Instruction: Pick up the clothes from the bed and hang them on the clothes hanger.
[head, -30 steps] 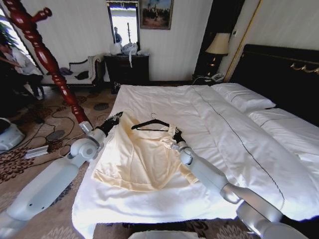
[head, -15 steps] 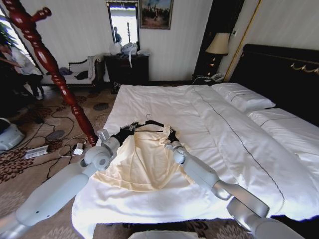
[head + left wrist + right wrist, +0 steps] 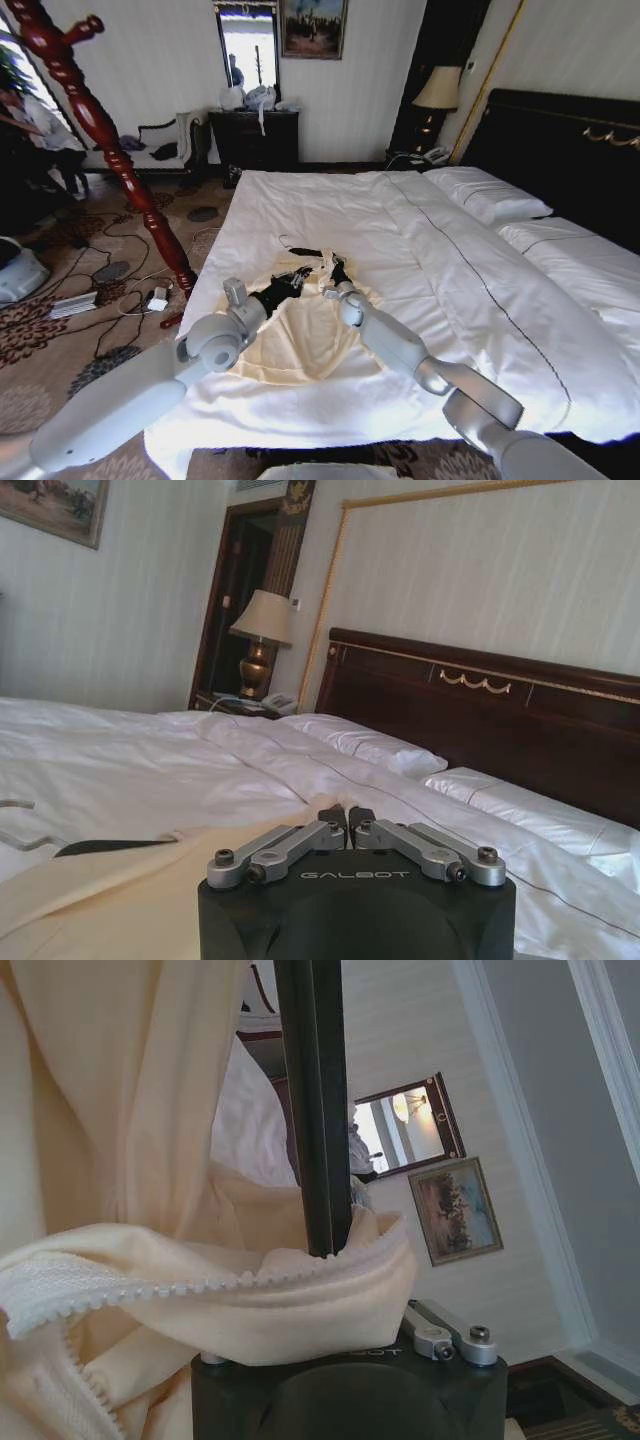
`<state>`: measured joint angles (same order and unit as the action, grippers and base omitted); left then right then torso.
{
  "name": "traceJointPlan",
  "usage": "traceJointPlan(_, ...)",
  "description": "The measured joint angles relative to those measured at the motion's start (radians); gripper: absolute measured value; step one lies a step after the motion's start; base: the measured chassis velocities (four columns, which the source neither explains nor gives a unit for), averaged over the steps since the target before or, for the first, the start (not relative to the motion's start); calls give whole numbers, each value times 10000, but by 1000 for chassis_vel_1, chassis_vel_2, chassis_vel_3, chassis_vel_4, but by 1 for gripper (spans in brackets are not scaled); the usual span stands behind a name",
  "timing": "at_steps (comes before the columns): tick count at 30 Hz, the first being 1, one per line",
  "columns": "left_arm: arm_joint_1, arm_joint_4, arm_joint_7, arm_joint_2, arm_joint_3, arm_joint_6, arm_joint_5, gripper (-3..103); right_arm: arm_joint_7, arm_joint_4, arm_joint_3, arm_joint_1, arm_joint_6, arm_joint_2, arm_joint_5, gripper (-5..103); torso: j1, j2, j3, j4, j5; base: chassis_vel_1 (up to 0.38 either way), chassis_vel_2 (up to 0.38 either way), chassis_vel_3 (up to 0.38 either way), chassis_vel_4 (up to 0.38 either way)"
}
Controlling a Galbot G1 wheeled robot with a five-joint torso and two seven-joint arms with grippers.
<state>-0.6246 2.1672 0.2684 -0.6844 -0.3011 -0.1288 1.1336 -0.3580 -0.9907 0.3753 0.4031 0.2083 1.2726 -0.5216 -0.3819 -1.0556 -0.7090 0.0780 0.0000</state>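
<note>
Cream clothes [image 3: 300, 335] lie bunched on the bed [image 3: 420, 290] near its foot-side edge, well away from the pillows, with the black clothes hanger [image 3: 305, 252] at the garment's top end. Left gripper [image 3: 290, 283] sits on the clothes' upper part, fingers pressed together in the left wrist view, grasp on cloth not clear. Right gripper [image 3: 333, 276], just beside it, is clamped on the hanger bar and gathered fabric.

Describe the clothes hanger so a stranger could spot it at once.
Start from the wide white bed. On its near left part lies a cream garment, with the left gripper and right gripper at its top edge. The hanger is the thin black bar there, dark like the grippers beside it.
</note>
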Motion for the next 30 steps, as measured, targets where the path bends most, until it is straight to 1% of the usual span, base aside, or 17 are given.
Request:
traceJointPlan(4,89,-323,-69,-93,11,-1,-178,0,-24,-136,-9,28,83,52,-14,19,0,0,0,-2,0,0,0,0,0)
traceJointPlan(8,-61,-1018,-51,-144,435,-2,-947,0,-44,-539,-25,223,147,-148,-212,19,0,0,0,-3,-1,0,0,0,0)
traceJointPlan(9,-61,-1018,-51,-144,435,-2,-947,0,-44,-539,-25,223,147,-148,-212,19,0,0,0,-3,-1,0,0,0,0)
traceJointPlan(10,-91,-1340,9,-167,600,-7,-1384,0,-44,-672,-26,319,155,-244,-357,19,0,0,0,-1,-1,0,0,0,0)
traceJointPlan(11,-73,-1508,59,-214,653,-10,-1593,0,-44,-718,-28,371,156,-274,-436,19,0,0,0,0,-1,0,0,0,0)
traceJointPlan(14,46,-1731,196,-408,670,-89,-1718,0,-44,-746,-26,439,176,-275,-513,19,0,1,0,-2,0,0,0,0,0)
traceJointPlan(16,312,-1922,333,-754,458,-190,-1739,0,-40,-748,18,460,207,-232,-553,19,0,0,0,0,-1,0,0,0,0)
traceJointPlan(18,392,-1953,354,-840,360,-208,-1751,0,-39,-748,35,460,212,-214,-553,19,0,1,0,0,-1,0,0,0,0)
traceJointPlan(19,584,-1984,364,-1037,111,-252,-1767,0,-38,-749,70,464,235,-166,-553,19,-1,0,0,1,1,0,0,0,0)
traceJointPlan(20,677,-1990,364,-1126,-35,-284,-1770,-3,-38,-759,87,470,242,-149,-552,19,-1,0,0,1,1,0,0,0,0)
traceJointPlan(22,773,-2006,359,-1190,-218,-373,-1769,7,-38,-838,140,499,260,-160,-521,19,-1,0,0,1,1,0,0,0,0)
traceJointPlan(23,773,-2006,359,-1190,-218,-373,-1769,7,-38,-838,140,499,260,-160,-521,19,-1,0,0,1,1,0,0,0,0)
traceJointPlan(26,662,-1946,195,-1003,-170,-456,-1704,23,-38,-975,146,582,280,-229,-378,19,0,1,0,-2,0,0,0,0,0)
traceJointPlan(28,625,-1904,158,-932,-133,-474,-1690,23,-38,-988,143,599,279,-242,-351,19,0,1,0,-2,0,0,0,0,0)
traceJointPlan(30,542,-1805,34,-771,-63,-529,-1662,33,-38,-1030,134,621,236,-271,-271,19,0,1,0,-2,0,0,0,0,0)
